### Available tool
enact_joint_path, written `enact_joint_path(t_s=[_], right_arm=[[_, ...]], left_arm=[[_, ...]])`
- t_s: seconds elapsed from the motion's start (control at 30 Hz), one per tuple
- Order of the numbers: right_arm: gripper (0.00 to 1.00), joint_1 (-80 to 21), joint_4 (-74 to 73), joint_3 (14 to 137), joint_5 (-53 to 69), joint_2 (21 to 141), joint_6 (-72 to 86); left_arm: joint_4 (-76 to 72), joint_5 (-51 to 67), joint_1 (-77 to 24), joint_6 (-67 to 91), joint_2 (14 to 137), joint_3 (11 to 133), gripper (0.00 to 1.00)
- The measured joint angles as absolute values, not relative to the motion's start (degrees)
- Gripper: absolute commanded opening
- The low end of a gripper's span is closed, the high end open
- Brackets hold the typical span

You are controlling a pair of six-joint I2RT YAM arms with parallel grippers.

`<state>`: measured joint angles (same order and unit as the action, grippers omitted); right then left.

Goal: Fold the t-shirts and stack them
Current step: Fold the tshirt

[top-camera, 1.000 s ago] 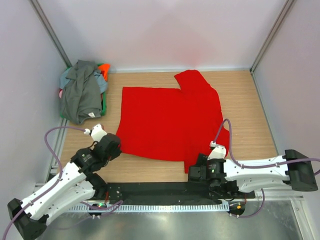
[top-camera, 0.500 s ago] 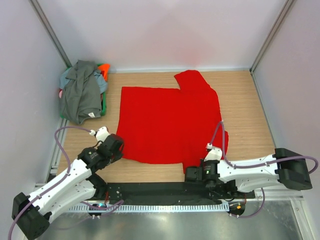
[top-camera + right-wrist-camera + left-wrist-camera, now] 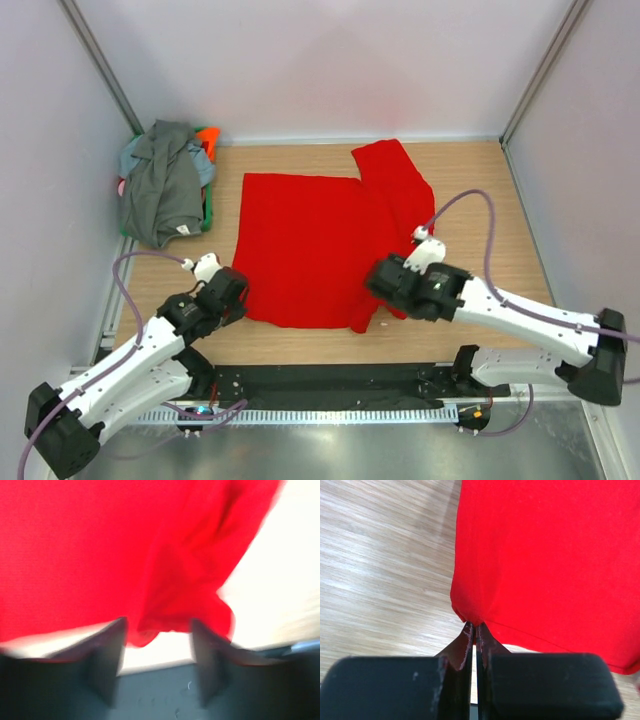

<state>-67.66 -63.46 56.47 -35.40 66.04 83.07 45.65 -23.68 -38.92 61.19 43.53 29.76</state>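
Wood tabletop (image 3: 500, 200) between pale walls (image 3: 330, 70) holds red t-shirt (image 3: 320, 240), left gripper (image 3: 474, 630) pinching it, right gripper (image 3: 159, 625) parted.

Red t-shirt (image 3: 310, 245): plain bright red; you have it lying mostly flat at the centre of the tabletop.
Sleeve (image 3: 385, 165): sticks out toward 1 o'clock.
Right side: rumpled near its lower end, with the other sleeve at 5 o'clock bunched and wrinkled.
Corner at 7 o'clock: pinched in your left gripper (image 3: 474, 630).
Dark grey t-shirt (image 3: 160, 190): crumpled, draped on top of the heap at 10 o'clock.
Other t-shirts (image 3: 208, 137): underneath, you see only edges of orange, light blue, green and pink.
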Motion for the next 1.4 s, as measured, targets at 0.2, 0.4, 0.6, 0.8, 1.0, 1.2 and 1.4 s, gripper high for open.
enact_joint_path(t_s=[0.2,0.4,0.6,0.8,1.0,1.2,1.4], right_arm=[[0.85,-49.54,-60.75,53.19,-32.80,61.43,68.88],[0.70,-55.75,-55.77,48.31,-27.99,62.85,66.63],[0.56,-65.67,-52.86,41.69,-26.81,62.76,72.18],[0.61,-68.07,-46.83,41.34,-26.33,69.04,72.34],[0.63,-66.74,-40.77,41.65,-26.22,76.97,69.67],[0.63,-63.07,-35.31,42.46,-25.63,81.73,65.67],[0.38,-62.87,-31.66,43.51,-25.21,85.21,63.09]], left_arm=[[45.58,-22.48,-38.87,61.01,44.16,29.76,0.01],[45.52,-21.54,-38.87,61.01,44.45,29.76,0.01],[44.38,-20.49,-38.87,60.99,44.80,29.76,0.01],[44.29,-19.99,-38.87,60.95,45.39,29.76,0.00],[44.34,-19.59,-38.87,60.95,44.25,29.45,0.01],[44.31,-19.18,-38.87,60.93,43.68,29.21,0.00],[44.31,-18.83,-38.87,60.77,44.45,29.21,0.00]])
